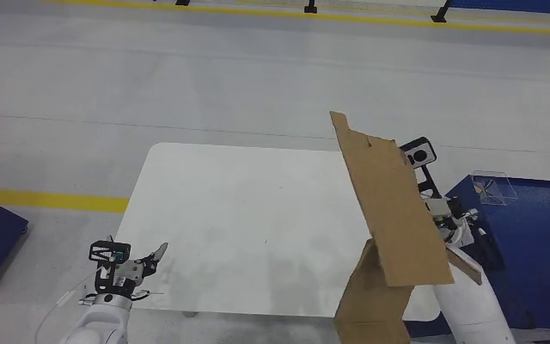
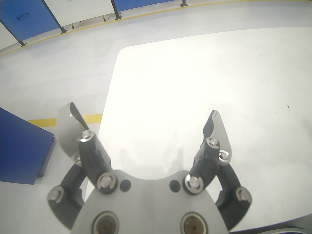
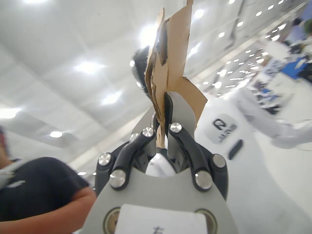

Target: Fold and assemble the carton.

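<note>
A flat brown carton (image 1: 391, 224) is held up in the air over the table's right edge, tilted, with a flap hanging below it near the front. My right gripper (image 3: 162, 113) is shut on the carton's (image 3: 170, 57) edge, the cardboard pinched between its fingers. The right arm (image 1: 447, 219) sits behind the carton at the right. My left gripper (image 1: 155, 258) is at the table's front left corner. Its fingers (image 2: 214, 127) stand open above the bare white table (image 2: 195, 74) with nothing between them.
The white table (image 1: 249, 224) has rounded corners and stands on a grey floor. A blue cabinet (image 1: 516, 241) with a clear plastic holder (image 1: 494, 185) is at the right. Another blue box (image 2: 22, 147) sits by the table's front left. Yellow floor lines (image 1: 60, 201) run past.
</note>
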